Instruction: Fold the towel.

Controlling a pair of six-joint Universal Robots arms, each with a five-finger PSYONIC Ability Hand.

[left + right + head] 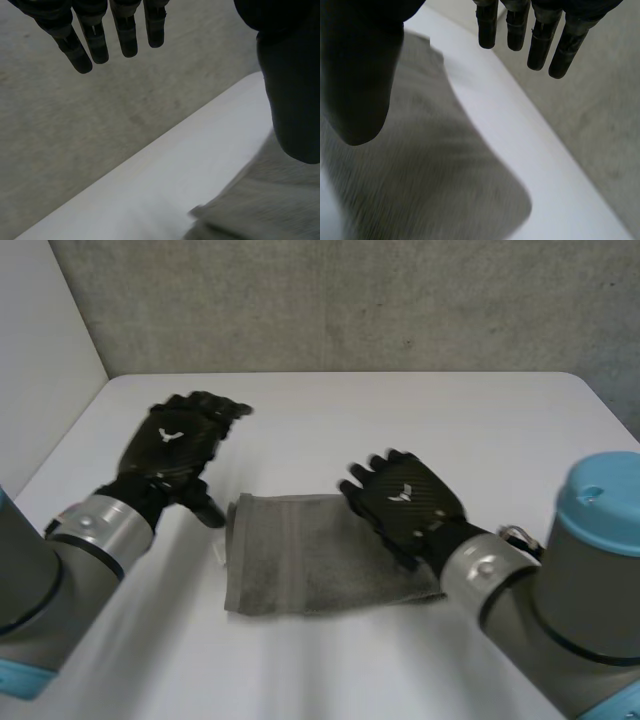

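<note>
White table (pixel 420 420) spans the head view. Grey towel (pixel 290 560), apparently doubled into a rough rectangle, lies at centre. Right hand (pixel 405 500), fingers straight and empty, hovers over the towel's right part. Left hand (pixel 175 445), likewise spread and empty, hangs at upper left, clear of the cloth. Any further fold likely needs both corners of one edge pinched evenly.

Open table (pixel 450 420) rings the towel (pixel 295 560); a wall (pixel 350 300) backs it.

You see the grey towel (pixel 290 560) lying folded on the white desk (pixel 400 410). The right robot hand (pixel 405 502) is over its right side, and the left robot hand (pixel 172 445) is just beside its left edge.
</note>
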